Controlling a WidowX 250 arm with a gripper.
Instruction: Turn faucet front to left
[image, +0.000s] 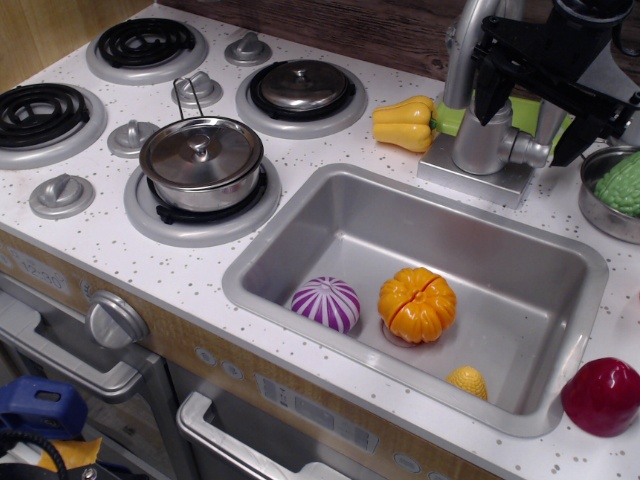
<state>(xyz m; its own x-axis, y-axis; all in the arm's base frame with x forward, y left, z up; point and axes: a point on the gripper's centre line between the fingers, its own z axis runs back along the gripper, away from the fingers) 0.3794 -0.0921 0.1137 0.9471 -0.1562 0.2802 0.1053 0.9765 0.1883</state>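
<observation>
Behind the sink (300, 240), far right, we list the faucet (482, 130) beneath the gripper (540, 115), prongs spread; sink holds purple onion (326, 303), orange pumpkin (417, 304).

- Silver-grey toy faucet (487, 140): curved spout cut off by top edge.
- Black robot gripper (537, 105): body partly out of view; fingers (489, 95) cover faucet's upper part.

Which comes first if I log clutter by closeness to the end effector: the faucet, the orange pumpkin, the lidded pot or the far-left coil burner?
1. Faucet: directly beneath the end effector, back right.
2. Orange pumpkin: inside the sink.
3. Lidded pot: on the near burner, centre-left.
4. Coil burner: far left edge.
</observation>
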